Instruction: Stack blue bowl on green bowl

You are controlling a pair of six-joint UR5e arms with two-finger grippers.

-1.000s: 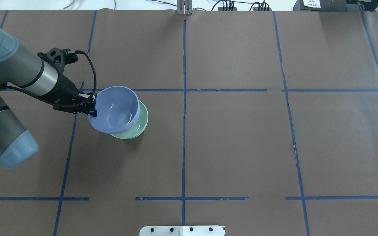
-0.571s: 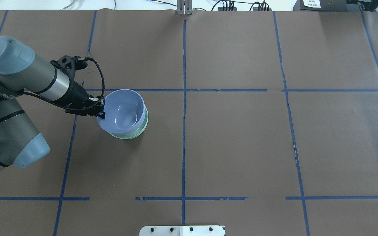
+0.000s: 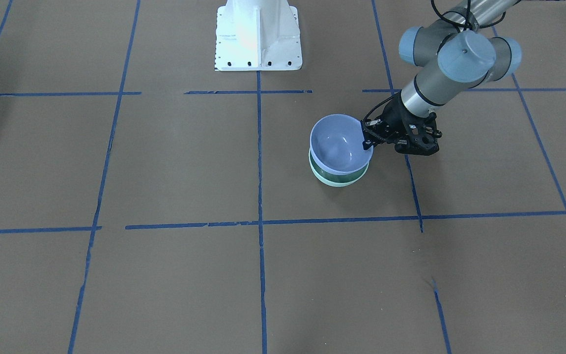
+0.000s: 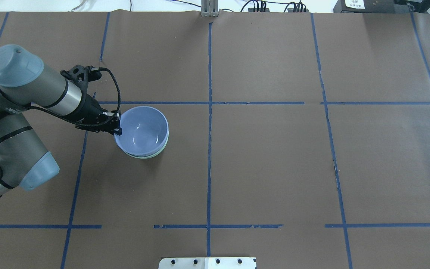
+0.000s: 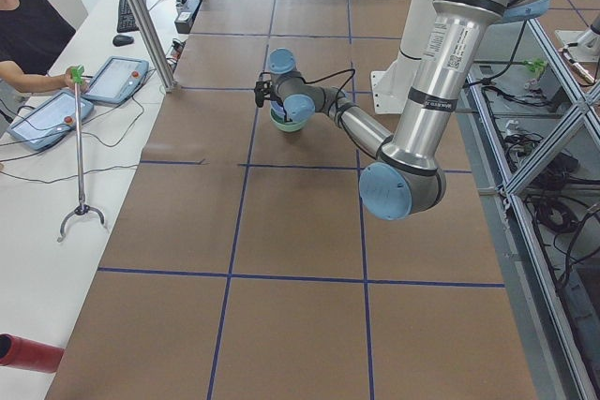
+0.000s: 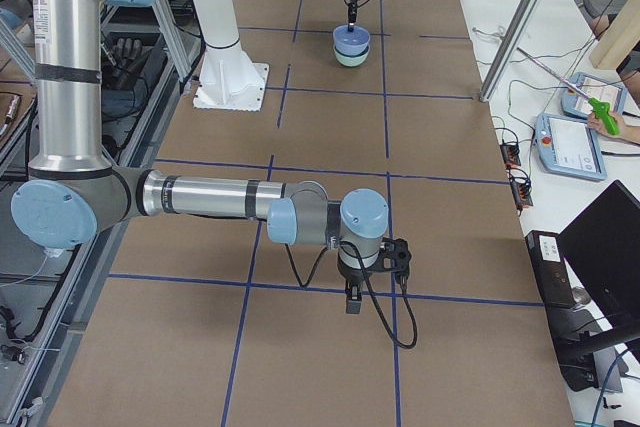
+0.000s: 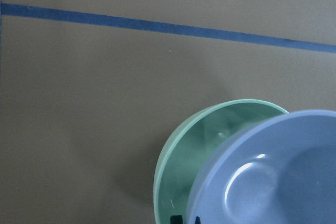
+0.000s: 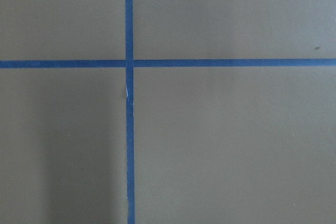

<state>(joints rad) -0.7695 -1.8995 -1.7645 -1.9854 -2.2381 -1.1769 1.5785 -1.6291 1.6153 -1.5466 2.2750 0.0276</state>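
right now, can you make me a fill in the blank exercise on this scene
The brown paper-covered table carries ____ bowls: a small round glossy periwinkle-blue bowl nested in a small round glossy mint-green bowl.
The ____ gripper pinches the blue bowl's rim.
The right wrist camera sees only table crossed by ____ tape lines.
Missing: two; left; blue.

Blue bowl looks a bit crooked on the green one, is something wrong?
A little. The blue bowl sits off-centre in the green bowl, leaving a green crescent showing on one side. The left gripper pinches its rim, so it may not be settled yet.
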